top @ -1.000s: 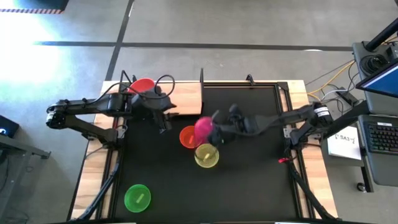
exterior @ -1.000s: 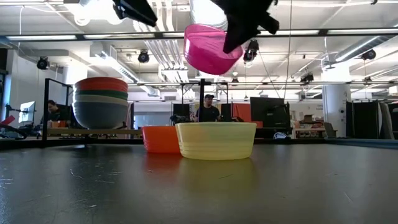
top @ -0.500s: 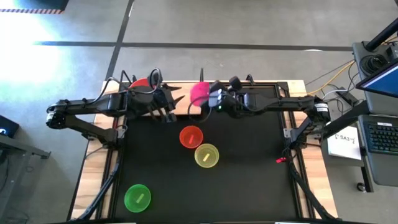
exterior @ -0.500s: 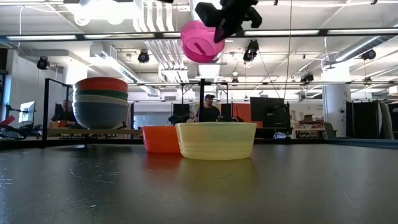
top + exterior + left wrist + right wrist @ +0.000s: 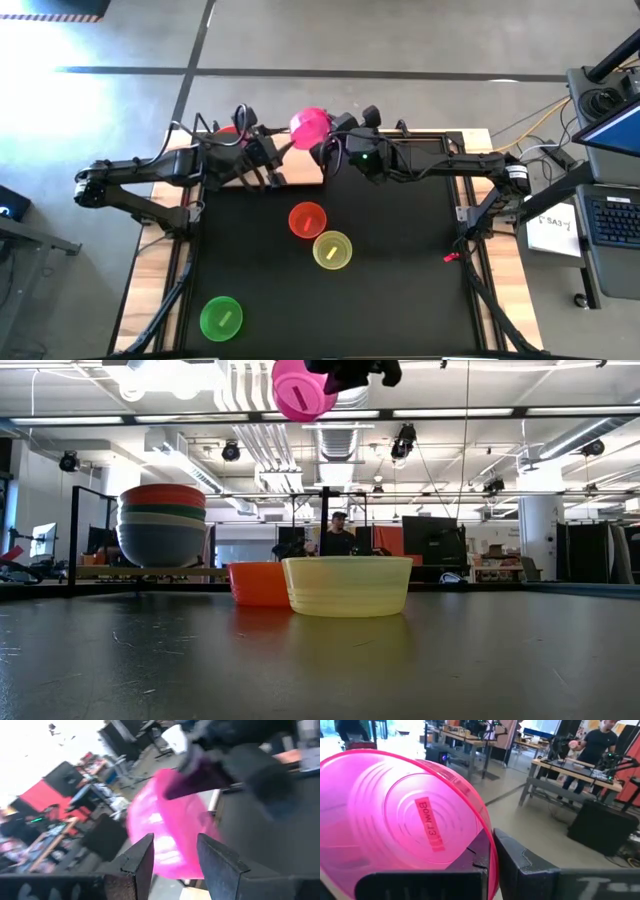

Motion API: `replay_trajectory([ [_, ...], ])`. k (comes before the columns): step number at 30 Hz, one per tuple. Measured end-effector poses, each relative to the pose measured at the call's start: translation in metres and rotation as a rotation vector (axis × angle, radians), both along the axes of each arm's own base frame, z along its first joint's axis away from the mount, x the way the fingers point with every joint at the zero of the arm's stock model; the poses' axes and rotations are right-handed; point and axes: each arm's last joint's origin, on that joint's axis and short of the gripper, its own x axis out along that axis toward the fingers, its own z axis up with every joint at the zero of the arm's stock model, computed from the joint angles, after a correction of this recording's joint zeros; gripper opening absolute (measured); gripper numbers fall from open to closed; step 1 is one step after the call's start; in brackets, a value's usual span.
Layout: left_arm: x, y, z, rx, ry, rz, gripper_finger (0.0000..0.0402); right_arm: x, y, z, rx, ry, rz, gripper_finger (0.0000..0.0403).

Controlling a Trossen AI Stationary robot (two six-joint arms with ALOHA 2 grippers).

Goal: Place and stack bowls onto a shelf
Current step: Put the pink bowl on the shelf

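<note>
My right gripper (image 5: pixel 325 148) is shut on the magenta bowl (image 5: pixel 309 126), high above the right end of the wooden shelf (image 5: pixel 300 166). The bowl shows at the top of the low view (image 5: pixel 303 388). My left gripper (image 5: pixel 268 172) is open and empty above the shelf, just left of the magenta bowl, which fills its wrist view (image 5: pixel 167 832). A stack of several bowls (image 5: pixel 163 525), the red one on top (image 5: pixel 228 130), stands on the shelf's left part. The orange bowl (image 5: pixel 307 219), the yellow bowl (image 5: pixel 332 250) and the green bowl (image 5: pixel 221 317) stand on the black mat. My right gripper holds the magenta bowl by its rim (image 5: pixel 488 831), one finger (image 5: pixel 474 857) inside the wall and one (image 5: pixel 520 860) outside. The bowl is lifted clear and tipped onto its side, its labelled bottom (image 5: pixel 300 395) facing the table's near side.
Thin black uprights (image 5: pixel 73 535) stand at the shelf's ends. The orange bowl (image 5: pixel 258 583) and the yellow bowl (image 5: pixel 347 585) sit close together mid-mat. Desks and a person (image 5: pixel 337 535) show in the room beyond. Cables and a laptop (image 5: pixel 612 215) lie off the table's right side.
My right gripper has carried the magenta bowl up and toward the table's far edge and left, from above the orange and yellow bowls to above the shelf's right end. The bowl has tipped from mouth-up onto its side. My left gripper has shifted a little toward the far edge.
</note>
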Motion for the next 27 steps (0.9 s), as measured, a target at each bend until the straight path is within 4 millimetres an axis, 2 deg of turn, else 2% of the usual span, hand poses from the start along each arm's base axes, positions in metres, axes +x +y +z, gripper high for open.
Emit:
replay_trajectory([
  [12,0.003,0.004,0.007,0.030,-0.077,0.054,0.0132,0.003,0.000,0.006,0.016,-0.112,0.022,0.0008],
  [21,0.021,0.017,-0.001,0.105,-0.043,0.196,0.0132,0.011,0.000,0.000,0.019,-0.120,0.048,0.0009],
  [24,0.026,0.019,-0.003,0.127,-0.028,0.209,0.0123,0.011,0.000,-0.001,0.019,-0.115,0.050,0.0009],
  [27,0.030,0.021,-0.006,0.130,-0.014,0.220,0.0098,0.011,0.000,-0.001,0.015,-0.105,0.046,0.0009],
])
